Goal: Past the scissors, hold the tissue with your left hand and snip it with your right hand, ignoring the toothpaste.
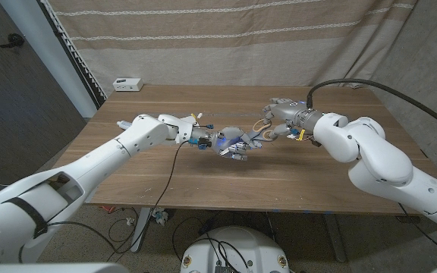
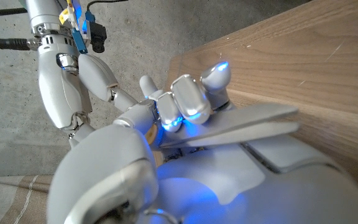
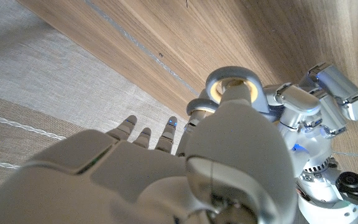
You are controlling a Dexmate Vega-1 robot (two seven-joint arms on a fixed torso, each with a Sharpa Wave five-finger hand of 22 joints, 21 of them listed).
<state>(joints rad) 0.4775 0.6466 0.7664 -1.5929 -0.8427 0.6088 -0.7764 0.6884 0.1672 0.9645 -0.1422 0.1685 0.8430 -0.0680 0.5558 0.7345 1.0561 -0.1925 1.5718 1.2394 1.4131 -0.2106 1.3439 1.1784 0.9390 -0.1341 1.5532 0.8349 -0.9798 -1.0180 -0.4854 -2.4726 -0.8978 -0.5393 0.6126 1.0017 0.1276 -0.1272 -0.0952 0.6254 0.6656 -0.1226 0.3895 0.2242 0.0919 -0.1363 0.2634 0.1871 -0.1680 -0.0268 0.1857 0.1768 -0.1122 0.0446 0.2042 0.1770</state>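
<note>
Where both hands meet, left hand grips scissors [image 3: 232,84]; right hand open.

The head view looks down from high at the near side across the whole tabletop [image 1: 203,182] toward the far curtain [image 1: 226,38], both arms entering from the bottom corners. The left wrist view sits very close behind the left robot hand [image 2: 185,106], turned, facing across the tabletop edge to the right arm. The right wrist view, equally close behind the right robot hand [image 3: 229,143], faces the curtain. All three share the mid-tabletop spot where both hands meet
</note>
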